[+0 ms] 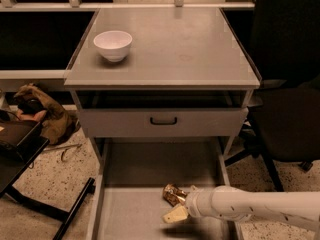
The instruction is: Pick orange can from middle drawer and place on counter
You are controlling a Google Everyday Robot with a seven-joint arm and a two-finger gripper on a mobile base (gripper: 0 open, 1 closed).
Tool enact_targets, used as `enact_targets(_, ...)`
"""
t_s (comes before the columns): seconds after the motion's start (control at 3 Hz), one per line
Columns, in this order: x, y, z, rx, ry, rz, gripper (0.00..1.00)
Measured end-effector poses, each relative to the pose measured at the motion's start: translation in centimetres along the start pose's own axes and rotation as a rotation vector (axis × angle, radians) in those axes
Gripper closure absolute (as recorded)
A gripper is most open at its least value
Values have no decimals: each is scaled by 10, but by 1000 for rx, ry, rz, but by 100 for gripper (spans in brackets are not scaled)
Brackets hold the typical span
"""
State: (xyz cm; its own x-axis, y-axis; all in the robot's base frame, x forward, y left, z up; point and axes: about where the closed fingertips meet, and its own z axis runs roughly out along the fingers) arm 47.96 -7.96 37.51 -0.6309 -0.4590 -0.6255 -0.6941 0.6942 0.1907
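The orange can [173, 194] lies on the floor of the open middle drawer [130, 214], right of its centre and about midway from front to back. My gripper [175, 207] comes in from the lower right on a white arm [250, 206] and is right at the can, low in the drawer. A pale part of the gripper shows just below the can. The counter [175, 49] is the grey cabinet top above.
A white bowl [113, 45] stands on the counter's left side. A shut grey drawer front with a black handle [163, 120] sits above the open drawer. A dark office chair [290, 109] stands to the right. A brown bag [42, 111] and black stand [20, 144] are on the left.
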Motion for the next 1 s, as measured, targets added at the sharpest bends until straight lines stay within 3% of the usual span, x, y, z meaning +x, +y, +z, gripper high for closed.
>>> enact_targets(0.33,11,14,14,-34,34,-5,0)
enact_targets(0.67,10,23,34,-59,51,-18,19)
enact_targets(1.0,8,23,32,-59,51,-18,42)
